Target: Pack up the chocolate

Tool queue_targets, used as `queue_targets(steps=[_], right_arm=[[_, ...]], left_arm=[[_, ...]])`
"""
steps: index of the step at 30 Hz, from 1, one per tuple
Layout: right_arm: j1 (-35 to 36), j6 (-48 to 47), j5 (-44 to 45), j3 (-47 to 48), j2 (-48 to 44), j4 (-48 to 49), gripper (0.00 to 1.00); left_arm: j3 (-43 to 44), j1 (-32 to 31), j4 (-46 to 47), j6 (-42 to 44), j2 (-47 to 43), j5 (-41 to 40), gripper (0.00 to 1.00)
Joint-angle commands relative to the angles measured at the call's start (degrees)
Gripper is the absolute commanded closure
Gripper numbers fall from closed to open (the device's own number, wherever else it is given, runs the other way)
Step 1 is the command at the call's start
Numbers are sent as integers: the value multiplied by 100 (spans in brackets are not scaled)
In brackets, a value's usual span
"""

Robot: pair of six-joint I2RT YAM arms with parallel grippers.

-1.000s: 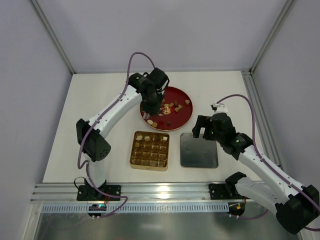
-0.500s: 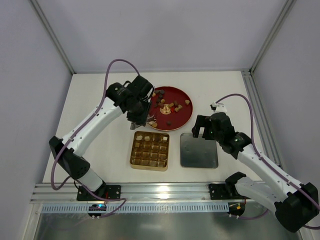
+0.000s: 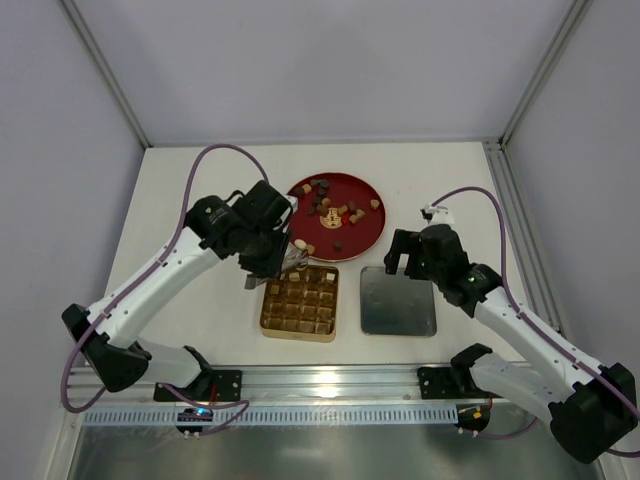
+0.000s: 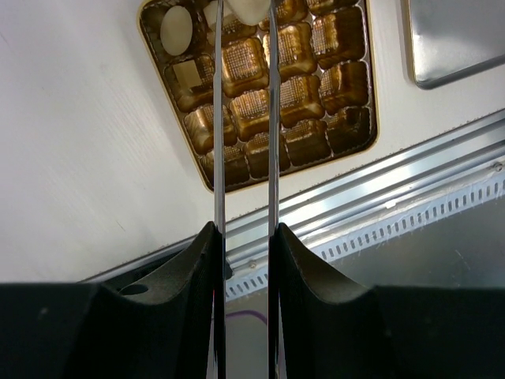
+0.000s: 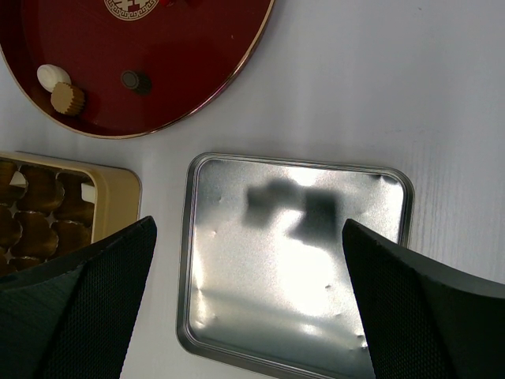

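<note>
A cream-white chocolate is pinched between the thin metal blades of my left gripper, which is shut on it. It hangs over the back edge of the gold gridded box, also seen in the top view as the gold box. Two cells hold a white round piece and a tan square one. More chocolate lies on the red plate. My right gripper is open, hovering above the silver lid.
The silver lid lies right of the box. In the right wrist view the red plate carries a white piece, a tan piece and a dark one. An aluminium rail runs along the near edge.
My left arm has swung from the red plate toward me and to the left, carrying the white piece to the box's back edge. The right arm has not moved.
</note>
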Motion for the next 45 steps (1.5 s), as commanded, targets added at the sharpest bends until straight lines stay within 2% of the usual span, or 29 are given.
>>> queue_targets(steps=[1, 17, 35, 45], right_arm=[[-17, 66, 134, 149, -6, 151, 0], [-17, 110, 134, 17, -23, 221, 0], [-17, 145, 108, -27, 30, 291, 0], [-17, 145, 64, -53, 82, 344, 0]], left_arm=[[-178, -117, 53, -203, -303, 61, 68], [-670, -494, 36, -564, -691, 18, 67], [-1154, -583, -44, -784, -1148, -149, 67], [-1286, -583, 106, -828, -1060, -176, 67]])
